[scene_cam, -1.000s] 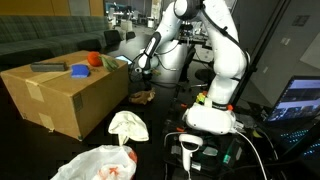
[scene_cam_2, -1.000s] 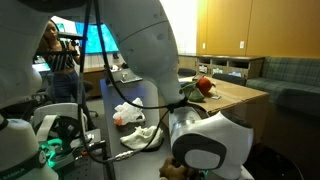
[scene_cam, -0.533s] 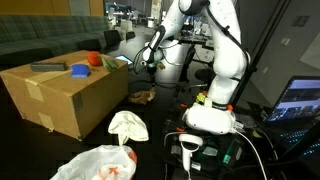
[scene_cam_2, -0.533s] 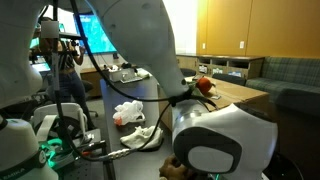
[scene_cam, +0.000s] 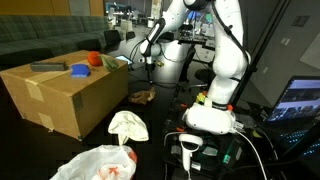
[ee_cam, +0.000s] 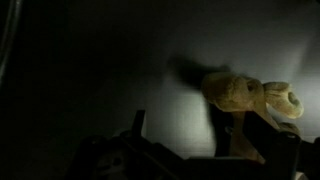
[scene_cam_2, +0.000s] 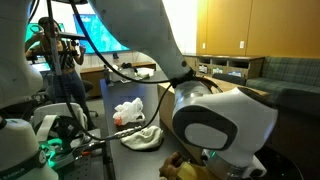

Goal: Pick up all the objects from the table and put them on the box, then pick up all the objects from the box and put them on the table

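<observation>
A dim room holds a grey-green couch (scene_cam: 40,38) seen in both exterior views, tall wooden cabinets (scene_cam_2: 232,28) above open shelves (scene_cam_2: 236,68), a bright blue screen (scene_cam_2: 102,32) behind, and a lit monitor (scene_cam: 300,98) at one edge.

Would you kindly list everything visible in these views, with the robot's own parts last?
box: one, brown, on table
bar: one, dark, on box
pad: one, blue, on box
small item: one, orange-red, on box
lump: one, brown, table beside box
cloth: one, cream, on table
plastic bag: one, white with red print, on table
VR controller: one, white, beside arm's base
couch: one, grey-green, behind box
arm: one, white, beside table
end effector: one, dark, open, near lump
</observation>
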